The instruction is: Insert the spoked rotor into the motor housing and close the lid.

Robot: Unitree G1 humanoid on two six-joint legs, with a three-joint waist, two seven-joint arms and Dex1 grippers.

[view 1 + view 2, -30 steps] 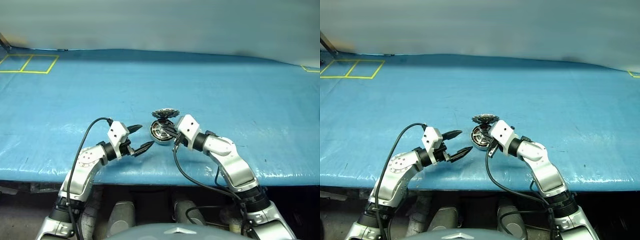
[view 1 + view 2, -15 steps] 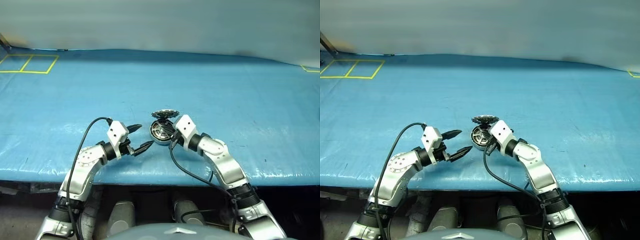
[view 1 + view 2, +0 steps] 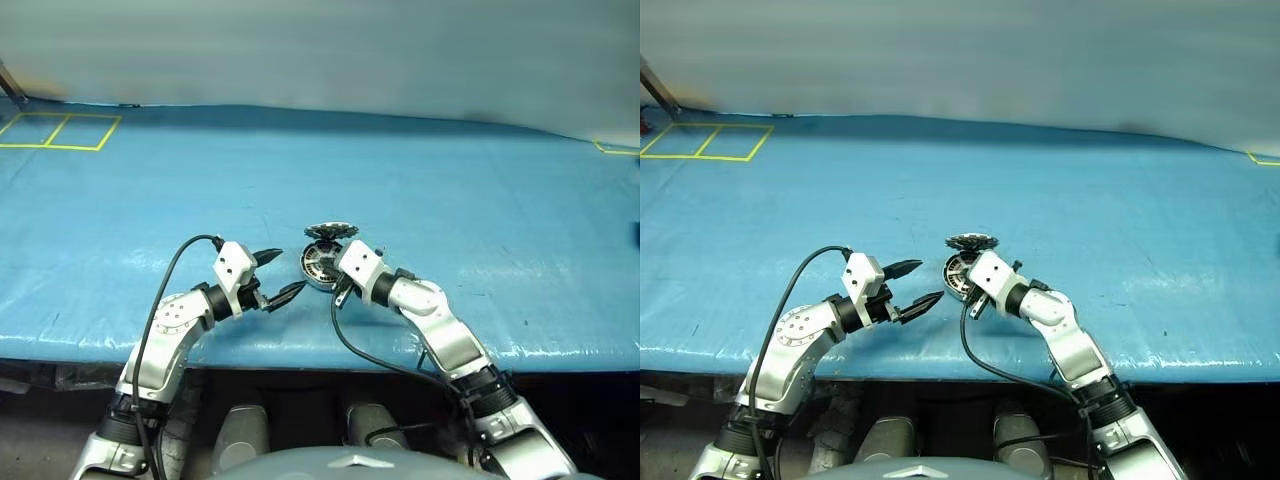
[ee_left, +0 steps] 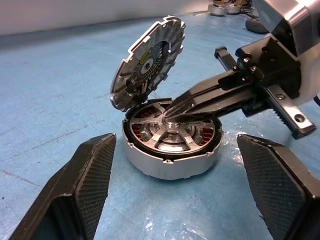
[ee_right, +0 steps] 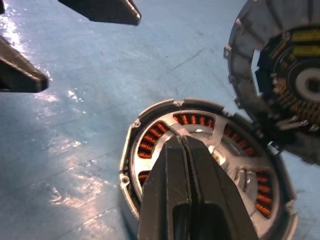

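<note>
A: Since the earlier frame, right gripper sits lower, fingers pressed together, tips on the hub of the spoked rotor. Left gripper unchanged, spread wide, holding nothing.

B: Rotor position?

A: Seated in the motor housing on the blue table; copper windings show between spokes. The lid stands tilted open at the far edge. From the head views, right gripper's body hides part of the housing.

B: Hinge?

A: Too obscured to make out.
</note>
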